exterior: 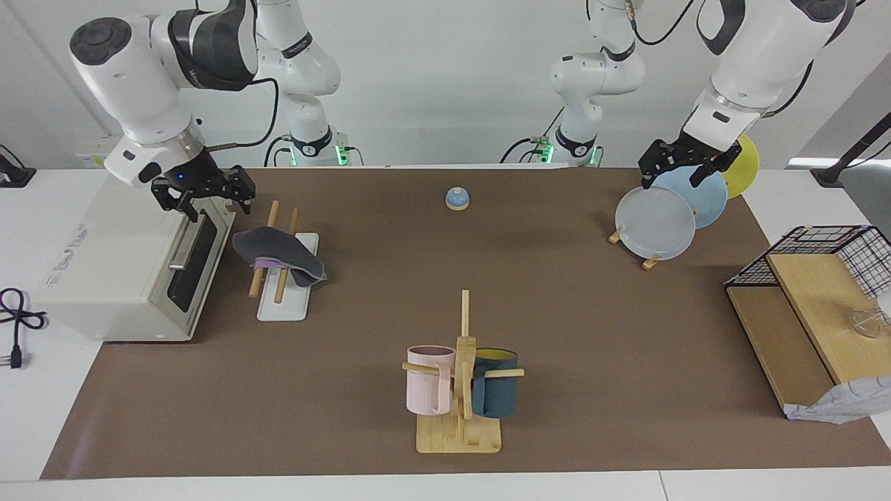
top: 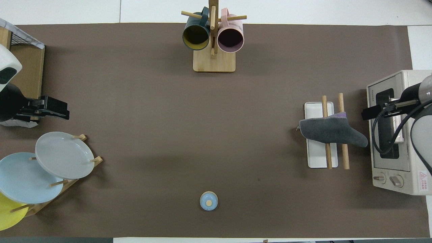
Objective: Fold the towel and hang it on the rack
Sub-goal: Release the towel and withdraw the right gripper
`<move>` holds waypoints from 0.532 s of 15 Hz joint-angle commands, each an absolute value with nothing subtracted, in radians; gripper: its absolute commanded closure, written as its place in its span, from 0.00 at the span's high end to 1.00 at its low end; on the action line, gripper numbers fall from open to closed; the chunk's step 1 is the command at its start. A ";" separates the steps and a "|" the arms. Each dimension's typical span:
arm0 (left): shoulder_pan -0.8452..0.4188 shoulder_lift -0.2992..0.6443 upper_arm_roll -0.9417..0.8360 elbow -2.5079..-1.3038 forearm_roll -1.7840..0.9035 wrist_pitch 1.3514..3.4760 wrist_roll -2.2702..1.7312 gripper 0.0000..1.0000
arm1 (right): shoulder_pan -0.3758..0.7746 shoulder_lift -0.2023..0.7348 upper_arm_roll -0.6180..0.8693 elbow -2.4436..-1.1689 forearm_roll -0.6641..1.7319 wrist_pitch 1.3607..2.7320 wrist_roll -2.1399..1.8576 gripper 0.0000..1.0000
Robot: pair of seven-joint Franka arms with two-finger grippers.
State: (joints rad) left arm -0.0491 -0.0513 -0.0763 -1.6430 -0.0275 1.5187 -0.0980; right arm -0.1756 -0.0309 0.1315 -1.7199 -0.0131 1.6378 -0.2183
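The towel (exterior: 278, 254) hangs folded over both rods of the rack (exterior: 282, 306), dark grey face out, with a purple edge showing. It also shows in the overhead view (top: 329, 132), draped across the rack (top: 315, 158), one corner pointing toward the toaster oven. My right gripper (exterior: 205, 202) is open and empty, raised over the toaster oven's door beside the rack, clear of the towel; it also shows in the overhead view (top: 366, 114). My left gripper (exterior: 686, 174) is open and empty above the plates at the left arm's end of the table (top: 65, 113).
A white toaster oven (exterior: 118, 257) stands beside the rack at the right arm's end. A plate stand with three plates (exterior: 658, 223) and a wooden shelf with a wire basket (exterior: 800, 313) are at the left arm's end. A mug tree (exterior: 463, 376) and a small blue bell (exterior: 457, 199) stand mid-table.
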 commanded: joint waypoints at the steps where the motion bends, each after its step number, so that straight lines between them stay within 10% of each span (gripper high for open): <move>1: -0.066 -0.051 -0.064 -1.629 -0.009 1.502 -0.092 1.00 | -0.129 0.086 0.138 -1.452 -0.076 1.438 -0.201 1.00; 8: -0.064 -0.061 -0.064 -1.640 -0.009 1.511 -0.098 1.00 | -0.072 0.077 0.141 -1.427 -0.071 1.405 0.008 1.00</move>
State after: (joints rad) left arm -0.0491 -0.0513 -0.0761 -1.6425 -0.0275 1.5187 -0.0981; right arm -0.0675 0.0733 0.1338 -1.4495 -0.0570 1.4265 -0.0197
